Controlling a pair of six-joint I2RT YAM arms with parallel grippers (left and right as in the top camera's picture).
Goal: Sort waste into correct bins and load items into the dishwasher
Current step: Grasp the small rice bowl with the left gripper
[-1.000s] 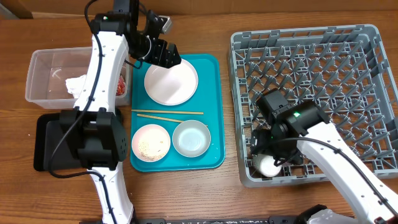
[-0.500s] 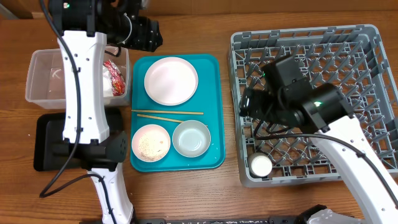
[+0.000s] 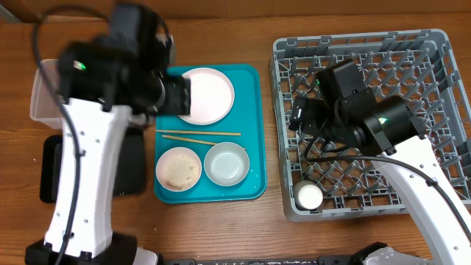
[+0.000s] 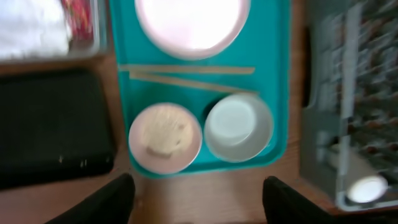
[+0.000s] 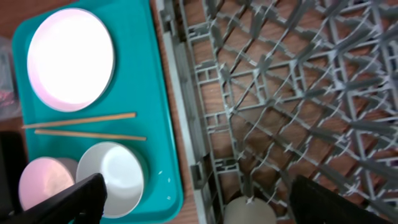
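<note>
The teal tray (image 3: 250,110) holds the round plate (image 3: 210,94), the chopsticks (image 3: 199,135), a bowl with rice (image 3: 178,168) and an empty white bowl (image 3: 227,163). The small cup (image 3: 308,195) sits in the grey rack's (image 3: 441,73) front left corner. My left gripper (image 4: 199,205) is open and empty, high above the tray; it covers the plate's left edge in the overhead view (image 3: 175,96). My right gripper (image 5: 205,205) is open and empty above the rack's left side. The napkin (image 4: 31,31) and red wrapper (image 4: 79,15) lie in the clear tub (image 3: 40,88).
The black tray (image 3: 51,169) lies in front of the clear tub, partly under my left arm. The rack's left wall (image 5: 186,124) stands close beside the teal tray's right edge. Bare wood runs along the table's front edge.
My left arm has swung from over the plate's back edge forward and slightly left, over the teal tray's left side. My right gripper let go of the cup in the rack and rose.
</note>
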